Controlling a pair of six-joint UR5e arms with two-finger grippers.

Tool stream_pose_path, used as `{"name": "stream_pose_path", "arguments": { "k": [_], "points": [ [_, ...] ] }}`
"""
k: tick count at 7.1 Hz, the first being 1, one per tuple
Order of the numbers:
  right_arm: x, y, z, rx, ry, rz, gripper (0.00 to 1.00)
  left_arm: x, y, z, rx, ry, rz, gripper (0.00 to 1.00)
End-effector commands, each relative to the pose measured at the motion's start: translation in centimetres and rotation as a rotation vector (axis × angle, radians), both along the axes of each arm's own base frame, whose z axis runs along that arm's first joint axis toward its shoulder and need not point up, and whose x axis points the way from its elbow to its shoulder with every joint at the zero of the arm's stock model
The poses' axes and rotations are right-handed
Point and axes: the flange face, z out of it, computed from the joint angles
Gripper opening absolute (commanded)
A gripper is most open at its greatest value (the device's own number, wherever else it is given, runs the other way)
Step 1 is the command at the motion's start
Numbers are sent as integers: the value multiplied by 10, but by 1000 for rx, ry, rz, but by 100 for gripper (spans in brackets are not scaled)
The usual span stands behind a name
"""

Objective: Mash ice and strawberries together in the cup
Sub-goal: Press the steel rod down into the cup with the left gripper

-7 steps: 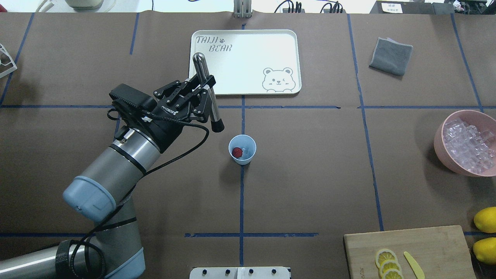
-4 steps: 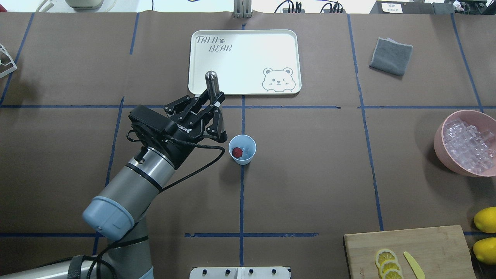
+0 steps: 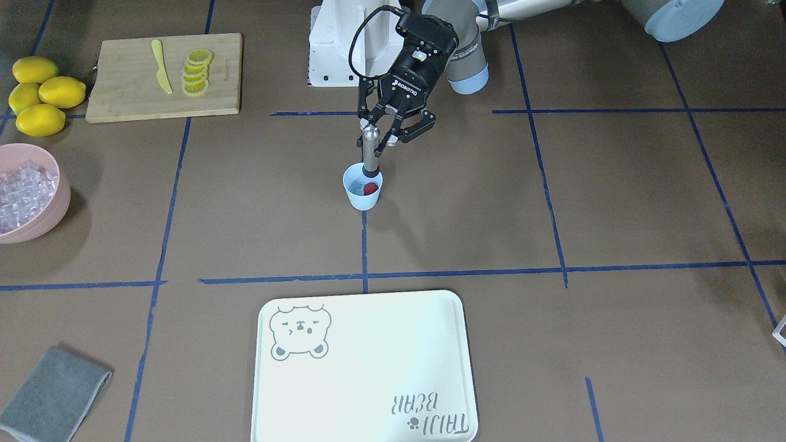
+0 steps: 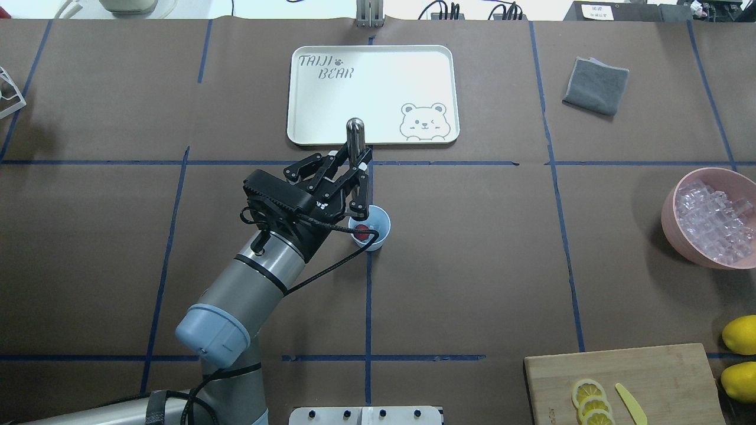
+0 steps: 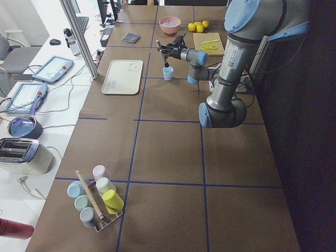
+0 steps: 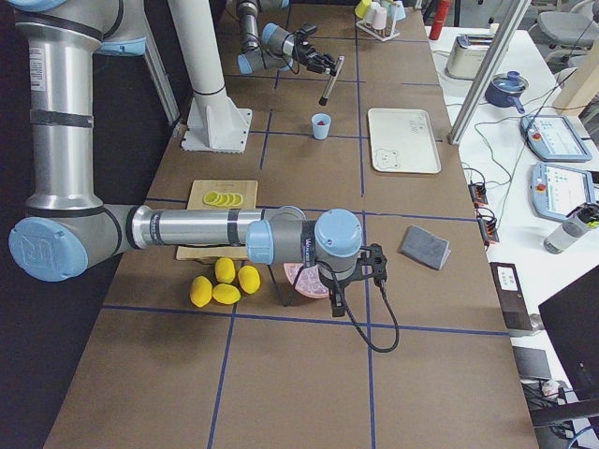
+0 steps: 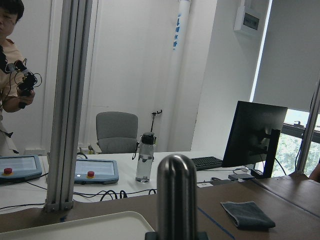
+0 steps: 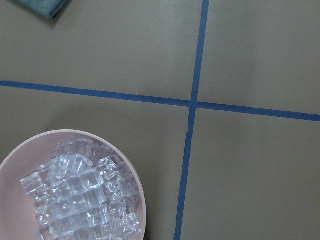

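Cup (image 4: 385, 234): light-blue, upright on the centre tape line, robot side of the white tray (image 4: 378, 88).
Strawberry (image 3: 370, 188): one red berry down inside the cup.
Ice (image 8: 75, 192): clear cubes heaped in the pink bowl (image 4: 670, 230) at the table's right end; any in the cup, cannot tell.
Left gripper (image 3: 376, 142): jaws pinching a metal masher (image 3: 369, 147) mid-shaft, shaft near upright, rounded end up.
Masher tip: dark, over the cup mouth; the right side view shows it above the rim.
Right gripper (image 6: 337, 285): hangs over the bowl; jaws wide open.
Rest: lemons (image 3: 43, 92), cutting board (image 3: 123, 92) with lemon slices (image 3: 198, 72) and a yellow knife (image 3: 161, 73), grey cloth (image 4: 595, 85).
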Motion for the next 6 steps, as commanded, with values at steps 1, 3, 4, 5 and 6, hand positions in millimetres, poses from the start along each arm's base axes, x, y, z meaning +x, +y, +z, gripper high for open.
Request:
{"name": "stream_pose_path", "arguments": {
  "k": [1,3,4,5,6],
  "points": [
    [0,0,0,0,0,-1,99,16,1,5,-8,8,-7,0],
    [0,1,2,-3,0,-1,99,30,-2,13,-11,-1,-8,0],
    [0,1,2,-3,0,1,99,37,-4,18,-14,-12,-8,0],
    [0,2,3,-6,0,1,99,39,-4,17,-14,-13,-8,0],
    [0,3,4,-8,0,-1,99,41,-4,17,-16,-16,-6,0]
  ]
}}
